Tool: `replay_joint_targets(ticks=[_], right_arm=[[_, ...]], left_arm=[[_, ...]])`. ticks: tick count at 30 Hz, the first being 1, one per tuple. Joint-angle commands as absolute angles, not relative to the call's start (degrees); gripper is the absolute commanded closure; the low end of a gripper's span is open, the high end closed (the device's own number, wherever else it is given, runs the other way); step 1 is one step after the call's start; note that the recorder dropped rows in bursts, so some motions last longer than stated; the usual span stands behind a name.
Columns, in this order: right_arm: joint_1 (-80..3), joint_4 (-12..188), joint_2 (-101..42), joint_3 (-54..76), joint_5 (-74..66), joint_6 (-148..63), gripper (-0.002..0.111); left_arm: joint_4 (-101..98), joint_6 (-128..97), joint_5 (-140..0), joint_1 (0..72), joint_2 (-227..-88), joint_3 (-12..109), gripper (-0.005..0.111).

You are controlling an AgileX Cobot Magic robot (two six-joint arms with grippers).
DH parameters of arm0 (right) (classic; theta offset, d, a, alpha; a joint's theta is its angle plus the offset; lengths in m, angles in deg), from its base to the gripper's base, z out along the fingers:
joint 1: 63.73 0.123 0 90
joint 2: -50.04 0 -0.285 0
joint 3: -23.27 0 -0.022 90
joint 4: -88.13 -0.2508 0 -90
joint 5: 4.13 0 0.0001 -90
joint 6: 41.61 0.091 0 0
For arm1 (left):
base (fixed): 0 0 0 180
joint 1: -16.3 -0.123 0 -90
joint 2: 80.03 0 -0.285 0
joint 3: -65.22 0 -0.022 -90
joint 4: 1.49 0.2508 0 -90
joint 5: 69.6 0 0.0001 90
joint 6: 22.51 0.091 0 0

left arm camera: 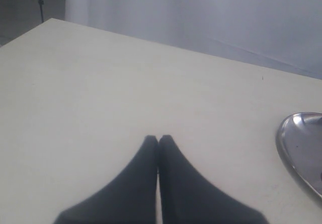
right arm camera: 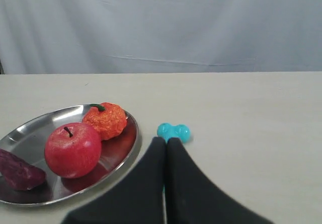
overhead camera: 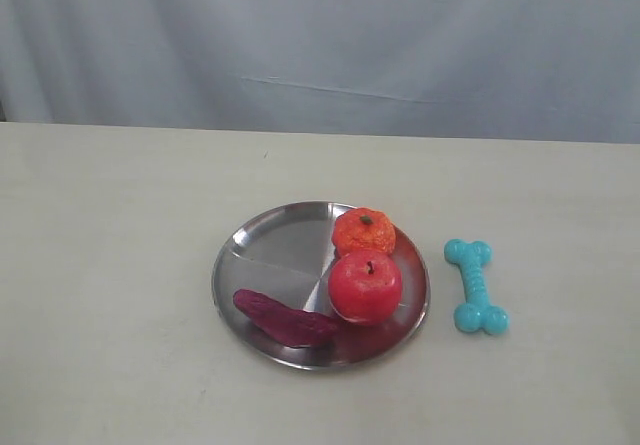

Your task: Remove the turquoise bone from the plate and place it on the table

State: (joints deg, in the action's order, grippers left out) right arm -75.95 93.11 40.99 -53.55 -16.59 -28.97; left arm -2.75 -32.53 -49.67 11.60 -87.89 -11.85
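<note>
Nearest the lens in the exterior view is the front rim of the plate (overhead camera: 265, 255), low in the centre of the frame. A dark purple sweet potato lies on its left part. A red apple (overhead camera: 365, 286) stands to the right of that, with an orange fruit (overhead camera: 364, 232) touching it from behind. Further right, in the lower right of the frame, the turquoise bone (overhead camera: 476, 286) lies flat on the table (overhead camera: 110, 265), just beside the plate but clear of its rim. The move off the plate therefore looks complete.

Neither arm shows in the exterior view. In its wrist view the left gripper (left arm camera: 158, 138) is clenched, finger against finger with nothing between, over bare table, with the plate's edge near. The right gripper (right arm camera: 166, 141) is clenched and empty too, and one knobby end of the bone peeps out just past its tips.

The bone looks light and rubbery, likely to give a little and unlikely to break. Its ribs should resist slipping. The ribbed shaft midway between the knobs seems the best place to grip it, with the jaws set across its narrow width.
</note>
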Motion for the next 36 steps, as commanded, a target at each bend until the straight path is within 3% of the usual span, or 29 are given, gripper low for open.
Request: replay_joint_targets(ticks=[1,36], right_arm=[[-76.3,93.7,42.2,-53.9,-17.5,-30.6,0.109],[-76.3,93.6,42.2,-53.9,-21.4,-35.3,0.109]], left_arm=[[-2.8,-32.6,-50.0,11.5,-87.8,-12.0,0.107],[-2.8,-32.6,-50.0,11.5,-87.8,-12.0,0.107]])
